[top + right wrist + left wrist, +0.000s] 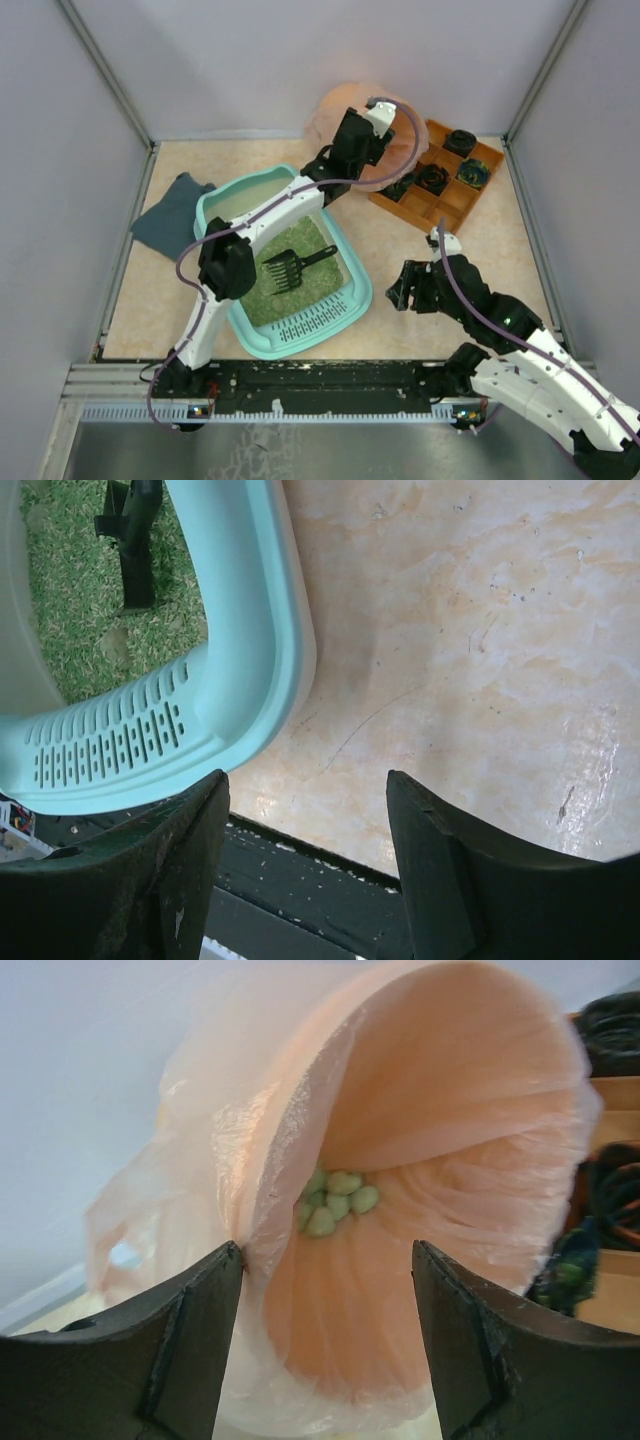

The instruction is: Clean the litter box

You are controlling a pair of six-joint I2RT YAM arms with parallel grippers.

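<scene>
The teal litter box (222,205) lies mid-table with green litter (300,285) in it and its slotted ledge (110,742) at the near end. A black scoop (292,268) rests on the litter, untouched. My left gripper (328,1252) is open, reaching past the box to the mouth of the peach-lined bin (450,1110); several pale green lumps (335,1200) sit at the bin's bottom. My right gripper (305,782) is open and empty over bare table, just right of the box's near right corner (270,670).
An orange compartmented tray (437,195) with dark round items stands at the back right beside the bin (340,105). A grey-blue cloth (172,215) lies left of the litter box. A black rail (330,880) runs along the near table edge.
</scene>
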